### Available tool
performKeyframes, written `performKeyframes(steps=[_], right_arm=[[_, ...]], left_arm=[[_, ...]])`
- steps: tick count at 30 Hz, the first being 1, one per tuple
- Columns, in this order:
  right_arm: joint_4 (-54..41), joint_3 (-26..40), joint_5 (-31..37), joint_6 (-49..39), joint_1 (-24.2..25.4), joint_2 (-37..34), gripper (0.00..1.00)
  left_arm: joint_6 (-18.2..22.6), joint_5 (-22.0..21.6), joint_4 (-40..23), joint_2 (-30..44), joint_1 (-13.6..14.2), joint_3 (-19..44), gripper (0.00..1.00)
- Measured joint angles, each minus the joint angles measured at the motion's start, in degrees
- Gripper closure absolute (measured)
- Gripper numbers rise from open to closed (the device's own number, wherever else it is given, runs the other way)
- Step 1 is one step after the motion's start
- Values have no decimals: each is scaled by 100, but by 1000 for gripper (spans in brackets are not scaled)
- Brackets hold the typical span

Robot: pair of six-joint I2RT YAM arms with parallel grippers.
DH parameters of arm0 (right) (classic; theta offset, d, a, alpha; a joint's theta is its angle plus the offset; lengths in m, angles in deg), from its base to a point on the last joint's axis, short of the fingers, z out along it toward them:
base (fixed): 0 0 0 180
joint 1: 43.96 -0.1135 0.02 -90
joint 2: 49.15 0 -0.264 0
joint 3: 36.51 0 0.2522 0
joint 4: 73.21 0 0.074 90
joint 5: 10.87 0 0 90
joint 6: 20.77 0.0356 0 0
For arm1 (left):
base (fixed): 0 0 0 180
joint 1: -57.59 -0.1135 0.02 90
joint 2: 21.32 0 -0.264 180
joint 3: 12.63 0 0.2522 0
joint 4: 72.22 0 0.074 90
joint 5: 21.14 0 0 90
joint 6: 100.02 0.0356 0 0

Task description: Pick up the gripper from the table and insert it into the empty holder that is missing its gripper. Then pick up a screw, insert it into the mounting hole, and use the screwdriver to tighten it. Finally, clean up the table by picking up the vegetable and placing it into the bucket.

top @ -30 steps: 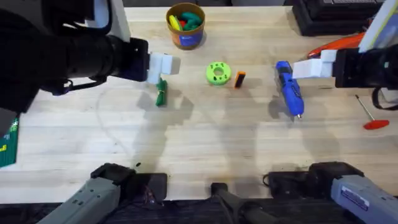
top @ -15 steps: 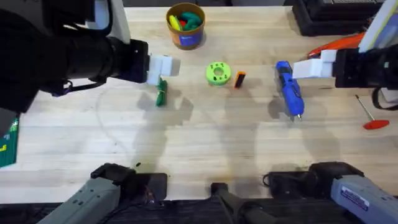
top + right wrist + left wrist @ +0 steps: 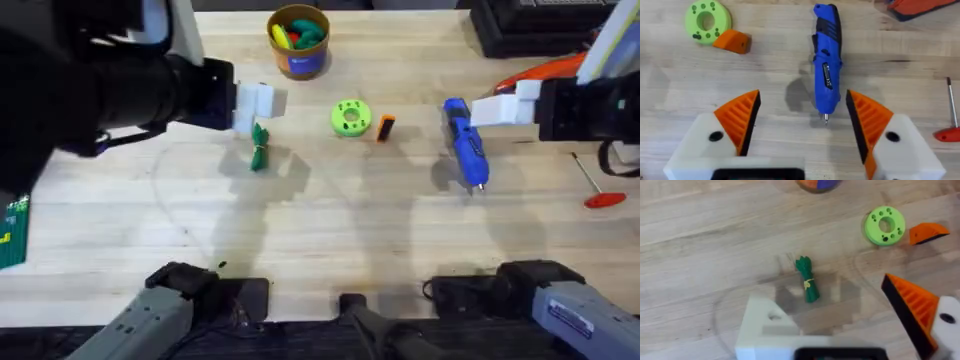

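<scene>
Mid-table: gripper [image 3: 385, 128] not yet picked | right gripper [image 3: 802, 122] wide open, empty, over screwdriver [image 3: 826, 62] | next: reach gripper

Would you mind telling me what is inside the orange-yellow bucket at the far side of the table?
The bucket already holds small toy pieces: a yellow one, a red one and a teal-green one show above the rim. Whatever lies beneath them is covered. The vegetable lies on the table.

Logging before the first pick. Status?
Left gripper missing one orange pad, over the vegetable. Right gripper open, above the screwdriver. Orange gripper block untouched beside green ring. Nothing obstructing.
</scene>
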Motion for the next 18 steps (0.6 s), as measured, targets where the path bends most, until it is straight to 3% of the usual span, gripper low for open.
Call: performKeyframes(steps=[6,14,18], right_arm=[[0,0,0,1,0,0,10],[0,0,-1,0,0,-1,10],[0,0,-2,-1,0,-2,10]], left_arm=[[0,-132,469,-832,0,-419,15],[0,-386,1848,-2229,-9,-1756,15],[0,-448,2550,-2799,-189,-2420,15]])
